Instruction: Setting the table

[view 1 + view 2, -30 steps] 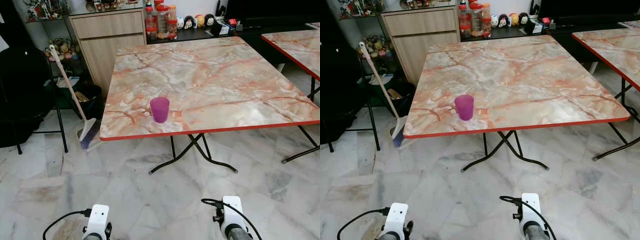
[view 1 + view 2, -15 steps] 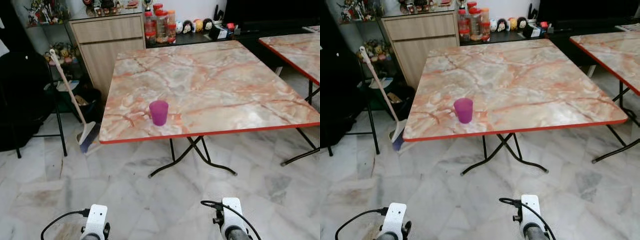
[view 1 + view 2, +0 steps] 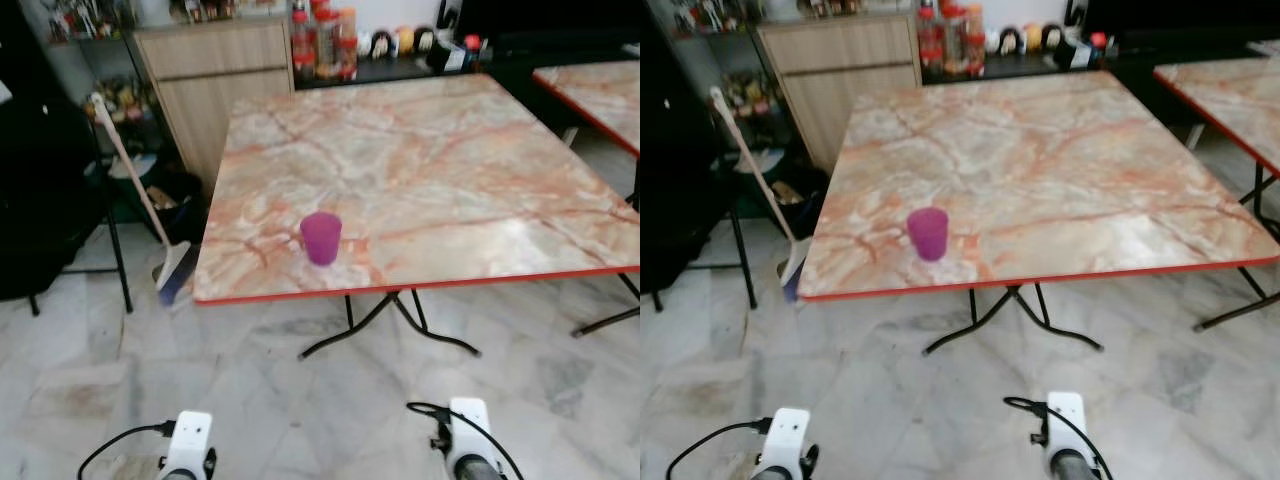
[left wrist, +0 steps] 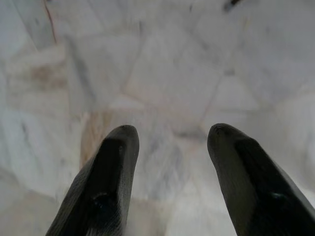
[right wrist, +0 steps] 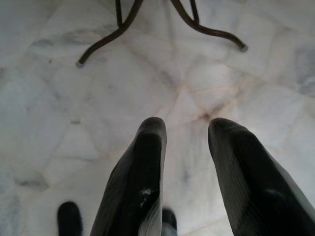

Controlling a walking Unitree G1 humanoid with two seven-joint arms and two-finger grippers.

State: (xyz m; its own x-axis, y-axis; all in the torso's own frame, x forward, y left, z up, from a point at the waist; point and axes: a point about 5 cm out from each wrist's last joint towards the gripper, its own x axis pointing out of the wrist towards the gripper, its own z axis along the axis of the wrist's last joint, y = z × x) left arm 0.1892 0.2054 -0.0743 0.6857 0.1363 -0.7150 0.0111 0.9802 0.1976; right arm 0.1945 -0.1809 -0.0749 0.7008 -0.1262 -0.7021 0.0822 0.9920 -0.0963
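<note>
Left pincer: hangs low over the marble floor, fingers apart, nothing between them. Right pincer: likewise apart and empty above the floor, the black folding legs of the table just ahead.

Change over the last second: the whole head view has shifted and blurred slightly, and the tabletop sits a little lower in frame. Camera motion, not object motion; judged as the robot still adjusting its stance before the table. No reach begun.

Purple cup: upright on the tabletop, near the front red edge, toward the robot's left.

Room: second matching table at right; wooden cabinet behind; broom leaning at left.
</note>
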